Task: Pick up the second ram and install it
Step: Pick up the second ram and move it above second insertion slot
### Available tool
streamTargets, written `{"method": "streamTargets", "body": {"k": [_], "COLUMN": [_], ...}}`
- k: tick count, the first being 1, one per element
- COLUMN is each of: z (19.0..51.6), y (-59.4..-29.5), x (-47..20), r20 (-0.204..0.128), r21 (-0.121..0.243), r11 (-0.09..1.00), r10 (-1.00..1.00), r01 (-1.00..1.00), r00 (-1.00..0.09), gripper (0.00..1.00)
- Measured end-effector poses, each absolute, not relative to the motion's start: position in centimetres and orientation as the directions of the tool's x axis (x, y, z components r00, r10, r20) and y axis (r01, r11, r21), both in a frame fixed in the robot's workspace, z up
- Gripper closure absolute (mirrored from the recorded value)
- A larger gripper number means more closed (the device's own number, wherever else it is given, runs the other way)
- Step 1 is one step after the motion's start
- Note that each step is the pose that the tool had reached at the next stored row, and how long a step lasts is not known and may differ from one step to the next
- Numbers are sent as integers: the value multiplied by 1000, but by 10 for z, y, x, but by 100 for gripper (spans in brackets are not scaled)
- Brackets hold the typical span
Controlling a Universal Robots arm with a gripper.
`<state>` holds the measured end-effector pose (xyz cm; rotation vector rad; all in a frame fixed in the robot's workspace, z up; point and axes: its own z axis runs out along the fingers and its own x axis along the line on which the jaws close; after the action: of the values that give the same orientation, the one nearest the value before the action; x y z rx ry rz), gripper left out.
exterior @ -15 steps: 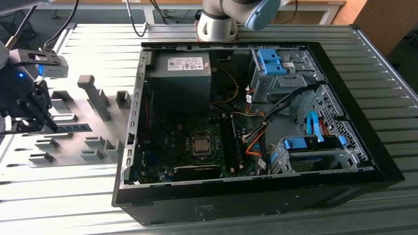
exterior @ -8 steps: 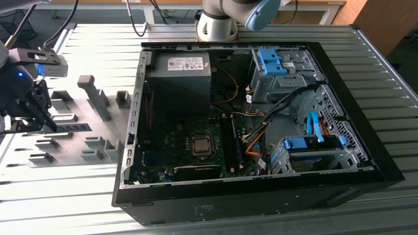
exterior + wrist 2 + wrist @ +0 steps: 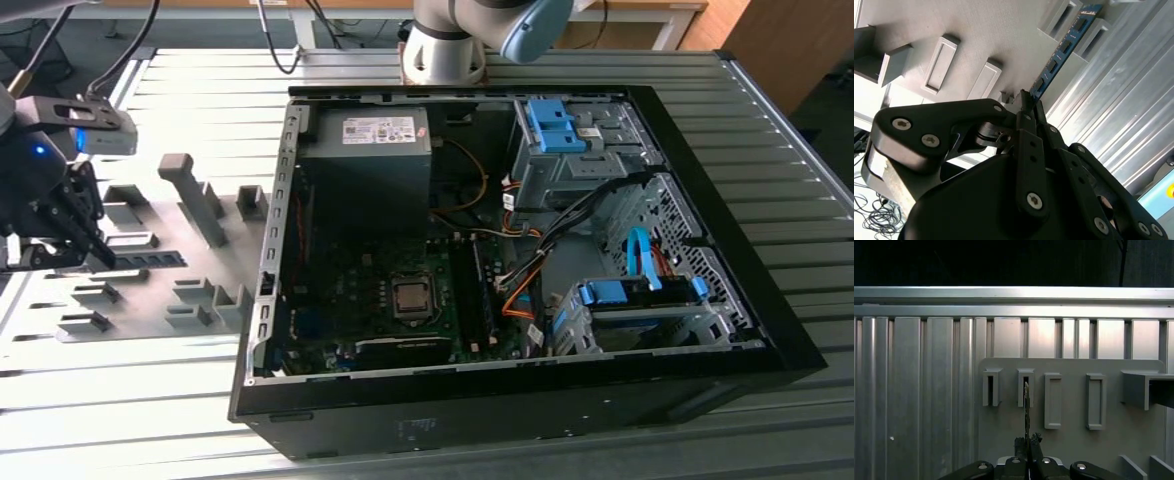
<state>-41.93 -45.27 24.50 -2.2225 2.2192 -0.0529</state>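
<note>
Black two-finger gripper (image 3: pixel 1026 98) pinched narrow on one end of the second ram (image 3: pixel 1064 47), over the pale grey holder plate (image 3: pixel 1074 445).

The second ram, a thin blue-green circuit-board stick with dark chips, runs from the fingertips to a pair of grey block-shaped holders (image 3: pixel 1095 31); in the first wrist view it shows edge-on (image 3: pixel 1026 407), its far end at a slotted holder. In the exterior view the gripper (image 3: pixel 78 252) hangs at the exterior view's left, well apart from the open black computer case (image 3: pixel 534 425) on the ribbed aluminium table (image 3: pixel 134 420).

Open computer case (image 3: pixel 534 412) lies beside grey holders (image 3: pixel 200 200) on ribbed table (image 3: pixel 120 420).
</note>
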Motion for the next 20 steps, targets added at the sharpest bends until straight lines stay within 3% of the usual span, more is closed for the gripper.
{"method": "streamTargets", "body": {"k": [20], "z": [255], "y": [-453], "x": [-419], "r20": [24], "r21": [-24], "r11": [-2], "r10": [-1000], "r01": [-1000], "r00": [1], "gripper": [86]}}
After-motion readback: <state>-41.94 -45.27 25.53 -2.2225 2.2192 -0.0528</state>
